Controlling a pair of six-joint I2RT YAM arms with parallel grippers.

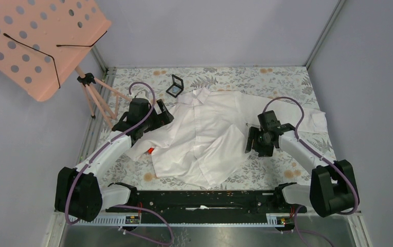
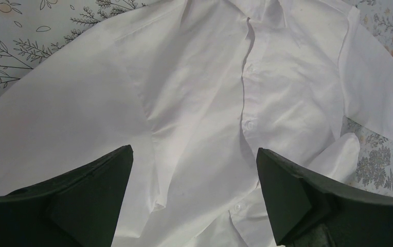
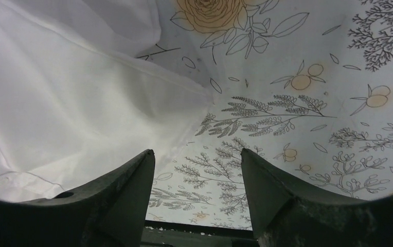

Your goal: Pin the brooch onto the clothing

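The clothing (image 1: 210, 134) is a white collared shirt lying creased on the floral cloth, its lower front folded up. My left gripper (image 1: 164, 114) hangs open over the shirt's left shoulder. In the left wrist view the gripper (image 2: 194, 149) has nothing between its fingers, and the buttoned front of the shirt (image 2: 194, 77) lies below. My right gripper (image 1: 252, 143) is open and empty at the shirt's right edge. Seen from the right wrist, the gripper (image 3: 197, 151) stands over bare cloth, with the shirt (image 3: 55, 103) to its left. The brooch is out of view.
A small black square case (image 1: 175, 86) lies open just beyond the collar. A little red block (image 1: 151, 150) sits by the shirt's left hem. A pink perforated board (image 1: 35, 41) on a tripod (image 1: 94, 95) stands at the back left. Grey walls enclose the floral cloth (image 1: 287, 82).
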